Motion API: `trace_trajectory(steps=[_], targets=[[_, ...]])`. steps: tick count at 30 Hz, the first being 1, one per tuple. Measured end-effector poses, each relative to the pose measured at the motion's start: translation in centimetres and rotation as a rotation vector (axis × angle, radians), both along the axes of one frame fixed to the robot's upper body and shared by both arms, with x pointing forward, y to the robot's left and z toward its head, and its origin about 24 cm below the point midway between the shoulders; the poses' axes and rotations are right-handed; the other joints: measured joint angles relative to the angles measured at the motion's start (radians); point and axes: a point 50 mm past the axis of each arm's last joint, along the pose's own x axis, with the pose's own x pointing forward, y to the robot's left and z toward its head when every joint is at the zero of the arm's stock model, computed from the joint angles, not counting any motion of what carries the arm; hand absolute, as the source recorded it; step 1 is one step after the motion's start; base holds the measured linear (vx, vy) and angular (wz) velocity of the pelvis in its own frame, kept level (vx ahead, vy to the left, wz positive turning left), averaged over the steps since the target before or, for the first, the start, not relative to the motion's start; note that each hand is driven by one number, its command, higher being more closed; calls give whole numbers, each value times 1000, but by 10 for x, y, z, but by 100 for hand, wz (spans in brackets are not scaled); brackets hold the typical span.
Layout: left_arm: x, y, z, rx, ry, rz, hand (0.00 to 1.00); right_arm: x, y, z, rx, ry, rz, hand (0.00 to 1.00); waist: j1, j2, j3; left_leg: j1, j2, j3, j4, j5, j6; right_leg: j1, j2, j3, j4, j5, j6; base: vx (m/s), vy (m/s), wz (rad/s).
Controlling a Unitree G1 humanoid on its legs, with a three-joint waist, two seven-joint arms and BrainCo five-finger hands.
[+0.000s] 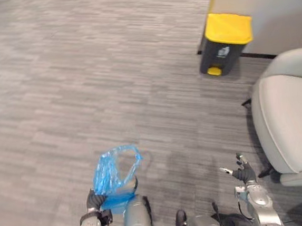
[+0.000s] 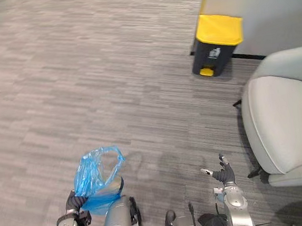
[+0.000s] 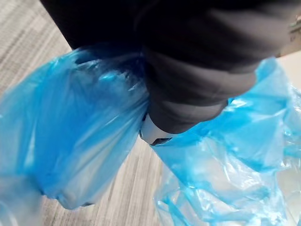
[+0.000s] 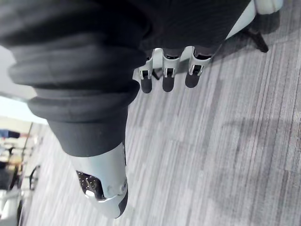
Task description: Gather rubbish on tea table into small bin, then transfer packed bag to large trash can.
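A crumpled blue plastic bag (image 1: 114, 172) hangs above the grey carpet at the lower left, gathered in my left hand (image 1: 95, 200), whose fingers are curled round its neck. In the left wrist view the blue bag (image 3: 70, 141) billows on both sides of the hand's dark cover. The large trash can (image 1: 225, 43), dark grey with a yellow lid and a yellow pedal, stands against the wall at the upper right. My right hand (image 1: 243, 172) hovers at the lower right with straight fingers (image 4: 164, 70), holding nothing.
A pale grey armchair (image 1: 289, 117) stands at the right edge, close beside my right hand. A light wall (image 1: 268, 2) rises behind the trash can. Grey striped carpet (image 1: 84, 71) stretches between me and the can.
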Motion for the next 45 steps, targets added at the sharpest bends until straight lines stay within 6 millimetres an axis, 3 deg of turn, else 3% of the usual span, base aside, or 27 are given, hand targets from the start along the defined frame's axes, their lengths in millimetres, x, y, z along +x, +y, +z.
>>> trace_trajectory(steps=[1, 2, 3, 4, 7, 8, 11, 12, 13, 14, 15, 17, 19, 20, 24, 25, 26, 27, 31, 33, 35, 38, 39, 40, 42, 43, 45], targets=[[2, 5, 4, 19, -16, 13, 100, -5, 6, -6, 23, 24, -4, 0, -4, -41, -23, 14, -20, 82, 118, -137, 37, -15, -67, 30, 106, -28, 72, 869, 449, -149], [1, 2, 3, 13, -12, 12, 100, -5, 8, -7, 19, 31, 4, 0, -4, -42, -22, 67, -21, 123, 155, -186, 64, -59, -89, 41, 272, -17, 163, 846, 424, -149], [0, 1, 2, 11, -2, 8, 100, -4, 10, -8, 11, 37, 19, 0, -8, -43, -21, 120, -35, 137, 161, -209, 77, -117, -110, 40, 444, 26, 301, 554, 299, -98], [3, 1, 2, 14, -1, -9, 100, -5, 11, -9, 8, 48, 32, 0, -20, -36, -18, 191, -39, 161, 154, -226, 94, -191, -129, 12, 642, 39, 305, 614, 256, -62], [13, 9, 10, 45, -29, -19, 100, 5, 18, -6, -9, 40, 85, 0, -42, -8, -3, 351, -39, 166, 29, -232, 103, -376, -164, -186, 723, 8, 172, 528, 145, -45], [17, 12, 13, 55, -39, -20, 100, 8, 19, -6, -13, 37, 92, 0, -49, -3, 0, 378, -40, 167, -2, -232, 103, -411, -168, -227, 689, 7, 157, 512, 52, -25], [34, 16, 18, 72, -67, -14, 100, 7, 4, -6, -57, 70, 93, 0, -70, 4, 9, 483, -36, 157, -86, -232, 101, -526, -125, -287, 388, 77, 76, 602, -38, 14], [34, 17, 17, 72, -63, -11, 100, 3, -4, -7, -76, 92, 85, 0, -85, -7, 5, 523, -34, 148, -84, -241, 33, -520, -94, -285, 203, 197, 59, 628, -112, 54], [33, 17, 16, 71, -59, -10, 100, -1, -9, -7, -91, 103, 80, 0, -100, -2, 6, 543, -31, 124, -64, -258, 5, -505, -82, -282, 161, 356, -14, 761, -118, 39], [34, 11, 13, 50, -54, -6, 100, 0, -16, -5, -109, 109, 74, 0, -98, 43, 6, 530, 18, 102, 7, -244, -34, -494, -63, -316, 209, 319, -29, 515, -74, 14], [35, 12, 14, 51, -59, -7, 100, 3, -16, -4, -109, 98, 78, 0, -97, 40, 7, 506, 24, 95, 60, -206, -54, -490, -67, -315, 222, 293, -28, 632, -110, 0], [39, 1, 12, 16, -71, -8, 100, 5, -12, -3, -107, 89, 87, 0, -89, 47, 25, 369, 68, 69, 419, 14, 7, -343, -59, -320, 153, 233, -30, 617, -152, 12], [39, -5, 13, -1, -83, -12, 100, 6, -3, -4, -79, 73, 86, 0, -63, 46, 44, 255, 116, 67, 679, -72, 50, -191, -32, -314, 65, 222, -46, 551, -82, -10], [39, -6, 13, -6, -88, -23, 100, 8, 5, -3, -58, 49, 89, 0, -41, 26, 48, 168, 114, 70, 726, -112, 51, -119, -33, -299, 11, 210, -43, 506, -35, -24], [35, -8, 12, -12, -79, -41, 100, 19, 7, 4, -52, 3, 83, 0, -4, 25, 48, -31, 90, 129, 446, -150, 61, 12, -40, -266, -107, 159, 16, 565, 99, -35], [32, -8, 10, -16, -69, -39, 100, 18, 5, 2, -42, 12, 65, 0, -2, 24, 49, -35, 58, 139, 232, -126, 37, 46, -57, -255, -110, 130, 45, 435, 180, -27], [27, -9, 8, -20, -59, -37, 100, 14, 1, 0, -43, 28, 47, 0, 0, 43, 45, -10, 39, 135, 49, -21, 30, 70, -50, -240, -109, 98, 70, 639, 276, -26], [26, -4, 6, -9, -43, -30, 100, 11, 4, -8, -22, 69, 35, 0, 3, -2, 39, 22, -1, 171, 46, -22, 94, 81, -93, -202, -102, 72, 84, 534, 238, -9], [25, -6, 5, -19, -46, -21, 100, 17, -2, -3, -53, 54, 36, 0, -3, -12, 30, 50, -43, 206, 153, -172, 129, 43, -158, -113, 85, 60, 144, 535, 239, -17], [19, -5, 2, -16, -21, -22, 100, 20, 1, -4, -48, 58, 50, 0, -8, -10, 31, 151, -57, 223, 146, -249, 130, -111, -190, -78, 501, 113, 303, 457, 152, -36], [18, -4, 2, -6, -10, -22, 100, 15, 1, -7, -48, 75, 48, 0, -21, -8, 32, 240, -66, 221, 134, -256, 132, -204, -209, -105, 693, 85, 243, 464, 15, 4], [18, 2, 4, 20, -11, -9, 100, 15, 2, -7, -57, 75, 63, 0, -41, 2, 33, 362, -54, 215, 60, -257, 132, -351, -203, -231, 627, 28, 126, 508, -86, 10], [19, 3, 5, 23, -15, -8, 100, 15, 2, -7, -58, 75, 63, 0, -43, 5, 35, 376, -47, 210, 53, -258, 131, -380, -194, -249, 583, 28, 119, 457, -154, 14], [21, 5, 7, 28, -21, -6, 100, 14, 2, -7, -57, 80, 62, 0, -50, 8, 37, 406, -35, 196, 40, -258, 129, -422, -165, -270, 450, 50, 97, 484, -185, 33], [19, 8, 5, 26, -13, 6, 100, 2, -4, -12, -70, 115, 53, 0, -68, 7, 35, 452, -35, 147, 46, -285, 47, -394, -114, -268, 175, 307, 31, 492, -169, 44], [20, 4, 3, 11, -7, 8, 100, 0, -9, -13, -82, 132, 47, 0, -59, 33, 29, 459, -14, 130, 51, -286, 44, -385, -99, -279, 174, 310, 23, 369, -98, 10], [23, 1, 4, 8, -24, 2, 100, 4, -14, -10, -86, 118, 28, 0, -60, 41, 14, 412, 5, 83, 70, -260, 12, -351, -87, -293, 113, 297, 9, 384, -134, 2]])
